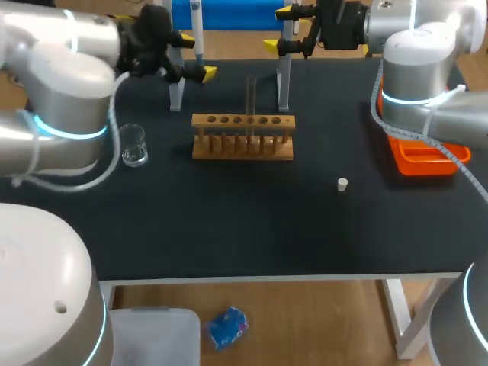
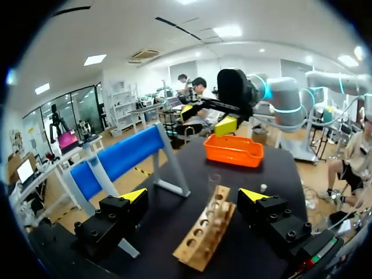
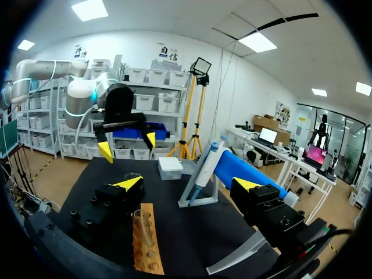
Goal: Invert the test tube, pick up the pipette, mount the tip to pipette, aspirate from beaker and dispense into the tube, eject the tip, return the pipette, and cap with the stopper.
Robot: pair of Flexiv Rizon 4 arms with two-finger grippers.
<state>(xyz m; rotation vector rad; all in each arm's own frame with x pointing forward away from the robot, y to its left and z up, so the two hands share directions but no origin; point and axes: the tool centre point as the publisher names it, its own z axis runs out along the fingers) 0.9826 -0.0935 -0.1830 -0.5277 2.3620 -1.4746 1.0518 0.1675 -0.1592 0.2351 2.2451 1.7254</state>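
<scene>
Behind the rack (image 1: 242, 136), left jaws and right jaws gape apart, empty. Upright in it stands the test tube (image 1: 250, 99).

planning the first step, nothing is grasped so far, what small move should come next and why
Probably ease the left gripper forward and down toward the tube. That gripper is open and empty, the tube stands upright in the rack, and it sits just ahead, in line with the gap. Inverting the tube likely comes first, so closing in on it seems the sensible start.
</scene>
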